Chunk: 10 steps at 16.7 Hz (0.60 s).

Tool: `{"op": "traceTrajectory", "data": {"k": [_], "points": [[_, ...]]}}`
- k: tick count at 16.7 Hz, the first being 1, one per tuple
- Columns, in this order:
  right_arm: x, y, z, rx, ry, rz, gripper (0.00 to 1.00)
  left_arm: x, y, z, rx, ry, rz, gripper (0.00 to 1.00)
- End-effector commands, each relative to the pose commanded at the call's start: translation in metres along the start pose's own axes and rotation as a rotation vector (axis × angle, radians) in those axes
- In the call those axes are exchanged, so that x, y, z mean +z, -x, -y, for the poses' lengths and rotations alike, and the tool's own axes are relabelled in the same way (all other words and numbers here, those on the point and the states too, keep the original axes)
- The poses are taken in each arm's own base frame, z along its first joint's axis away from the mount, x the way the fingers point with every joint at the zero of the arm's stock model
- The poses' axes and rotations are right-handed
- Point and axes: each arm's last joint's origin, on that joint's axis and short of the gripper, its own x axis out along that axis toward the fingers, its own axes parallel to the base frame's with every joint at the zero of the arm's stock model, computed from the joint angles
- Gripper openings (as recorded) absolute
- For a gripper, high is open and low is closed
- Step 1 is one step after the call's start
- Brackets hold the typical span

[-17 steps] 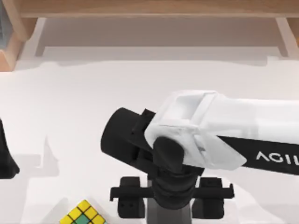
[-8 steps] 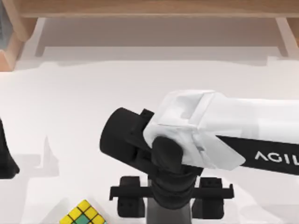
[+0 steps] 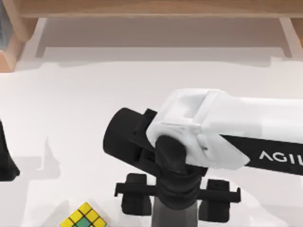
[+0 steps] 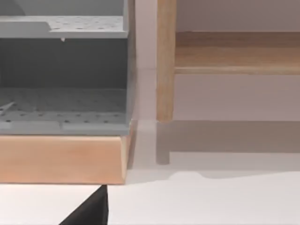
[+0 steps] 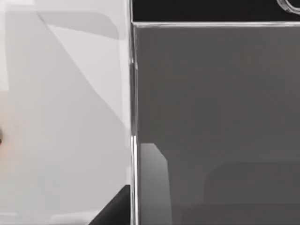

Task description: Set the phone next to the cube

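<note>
The right gripper (image 3: 176, 210) is seen at the table's (image 3: 71, 104) near edge, its fingers closed on the phone (image 3: 174, 216), a grey slab held between them. The phone's long axis appears to run near-to-far. The cube (image 3: 84, 218) lies to its left, apart. The left arm (image 3: 5, 156) is parked at the left edge.

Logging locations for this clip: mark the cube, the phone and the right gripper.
cube (image 3: 84, 218), top view, on its yellow and green top face.
phone (image 5: 211, 117), right wrist view, on its grey flat face.
right gripper (image 3: 176, 208), top view, midway between its fingers.
</note>
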Motion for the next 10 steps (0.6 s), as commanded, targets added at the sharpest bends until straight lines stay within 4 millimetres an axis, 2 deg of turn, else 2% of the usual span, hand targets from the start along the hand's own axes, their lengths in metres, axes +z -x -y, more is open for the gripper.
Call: {"op": "traceTrajectory", "data": {"k": [5,10], "points": [[0.0,-0.004,0.001,0.016,-0.015,0.016,0.0,0.0,0.0,0.0,0.0,0.0,0.0,1.0],[-0.002,-0.021,-0.003,0.045,0.024,0.014,0.0,0.0,0.0,0.0,0.0,0.0,0.0,1.0]]}}
